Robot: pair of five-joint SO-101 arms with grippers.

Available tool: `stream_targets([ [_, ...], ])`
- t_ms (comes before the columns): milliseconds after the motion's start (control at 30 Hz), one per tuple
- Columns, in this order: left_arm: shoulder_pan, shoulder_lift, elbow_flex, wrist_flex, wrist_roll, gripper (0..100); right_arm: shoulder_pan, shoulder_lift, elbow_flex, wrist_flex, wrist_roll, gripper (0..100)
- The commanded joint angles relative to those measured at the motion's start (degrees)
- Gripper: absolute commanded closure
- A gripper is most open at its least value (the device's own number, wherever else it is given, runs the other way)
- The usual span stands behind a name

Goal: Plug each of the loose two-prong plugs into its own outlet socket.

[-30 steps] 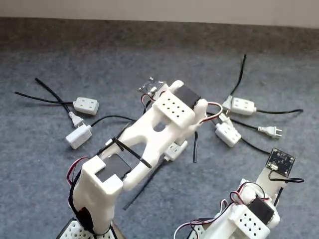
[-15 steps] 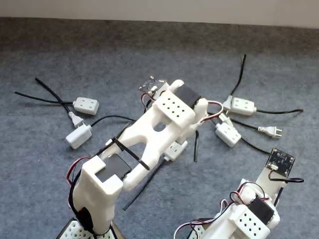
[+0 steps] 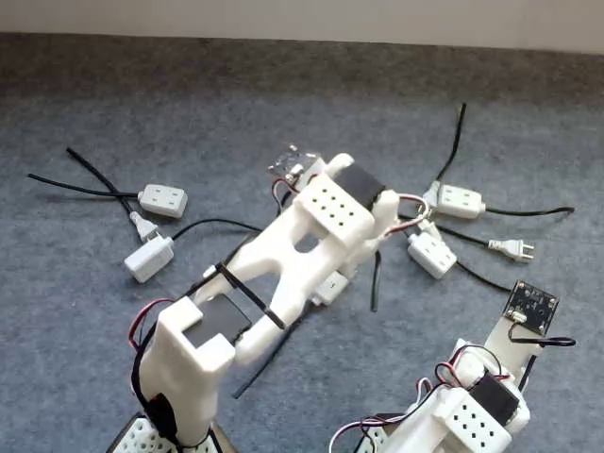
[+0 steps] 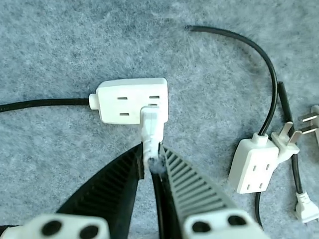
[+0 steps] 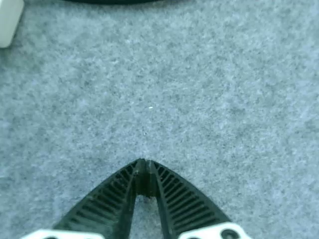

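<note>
Pinching a white plug (image 4: 152, 122), the left gripper (image 4: 151, 159) holds it against the socket block (image 4: 124, 97) just ahead, which likely calls for a straight push home.

No text, label or number is legible on anything.

Setting: a robotics test bench. Indicators: a desk (image 3: 94, 104) covered in grey felt-like matting against a pale wall (image 3: 302, 17); a white plastic left arm (image 3: 311, 236) and right arm (image 3: 472, 415) with exposed servo wiring (image 3: 142, 326); a bare camera board (image 3: 531, 307); several outlet sockets (image 3: 162, 199) on short cords.
</note>
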Motion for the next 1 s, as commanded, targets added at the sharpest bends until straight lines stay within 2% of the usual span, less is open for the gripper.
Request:
stream_targets([
  [0,1.5,-3.2,-2.0,-0.4,-0.5,99,0.0,0.7,1.9,-1.5,0.7,99.1],
  [300,-2.3,-3.2,-1.9,-0.4,-0.5,99,0.0,0.7,1.9,-1.5,0.7,99.1],
  [967,-1.9,-3.0,-1.9,-0.8,-0.6,99,0.0,0.7,2.0,-1.5,0.7,99.1],
])
